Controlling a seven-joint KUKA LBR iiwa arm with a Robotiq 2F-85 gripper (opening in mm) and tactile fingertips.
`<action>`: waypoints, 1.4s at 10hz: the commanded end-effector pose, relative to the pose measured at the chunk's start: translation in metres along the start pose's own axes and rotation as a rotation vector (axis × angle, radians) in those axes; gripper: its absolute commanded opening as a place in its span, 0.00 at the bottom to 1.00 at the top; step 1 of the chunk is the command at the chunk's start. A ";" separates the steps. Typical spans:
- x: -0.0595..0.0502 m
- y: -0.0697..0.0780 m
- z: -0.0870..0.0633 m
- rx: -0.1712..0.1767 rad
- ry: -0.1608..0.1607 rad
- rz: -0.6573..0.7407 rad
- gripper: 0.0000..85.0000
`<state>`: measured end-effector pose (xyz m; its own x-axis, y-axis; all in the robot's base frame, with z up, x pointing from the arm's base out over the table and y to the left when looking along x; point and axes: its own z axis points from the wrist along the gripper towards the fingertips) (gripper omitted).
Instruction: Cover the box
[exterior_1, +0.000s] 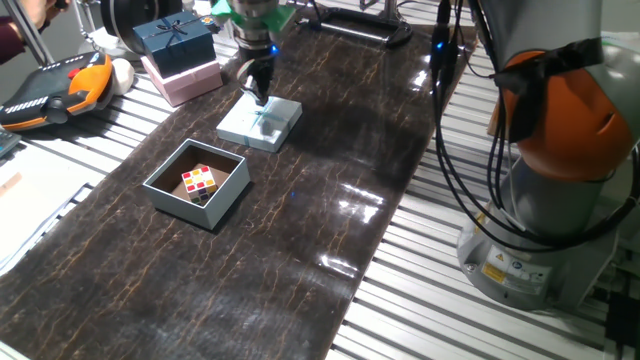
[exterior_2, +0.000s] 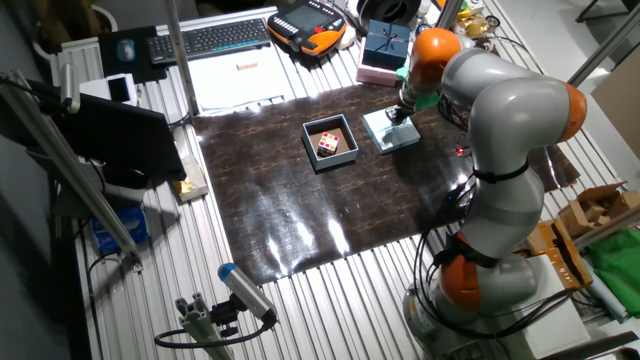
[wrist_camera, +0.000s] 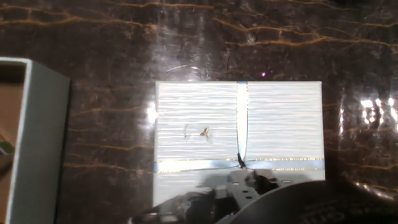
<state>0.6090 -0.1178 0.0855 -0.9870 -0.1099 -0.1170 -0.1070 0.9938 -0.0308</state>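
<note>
- My claw (exterior_1: 262, 97) is positioned directly over the lid (exterior_1: 260, 124), at or just above its top face. The hand view shows only a blurred part of the hardware at the bottom edge, so I cannot tell whether the fingers, which are almost closed, have any hold on the lid.
- The lid (wrist_camera: 239, 134) lies flat on the dark tabletop (exterior_1: 330, 230). It is pale, ribbed and crossed by thin ribbon lines. It shows no tilt, so I judge that it is not yet lifted.
- The box (exterior_1: 196, 183) stands beside the lid, apart from it, with dark tabletop between them. In the hand view its pale rim (wrist_camera: 38, 140) appears at the left edge.
- The box is open. A small multicoloured cube (exterior_1: 198, 182) sits inside it.
- Status: the cover step is not done. Remaining, in my judgement: secure the lid, raise it, carry it sideways over the box, align the edges, and lower it on.
- Beyond the lid, a dark blue ribboned gift box (exterior_1: 176, 43) rests on a pink box (exterior_1: 186, 80). Neither is part of this task.
</note>
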 end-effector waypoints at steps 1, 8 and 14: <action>0.000 0.000 0.003 -0.001 0.000 -0.006 0.38; -0.005 0.000 0.022 -0.032 0.002 -0.030 0.32; -0.005 -0.001 0.029 -0.048 0.000 -0.025 0.32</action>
<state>0.6173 -0.1186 0.0576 -0.9840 -0.1339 -0.1172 -0.1364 0.9906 0.0134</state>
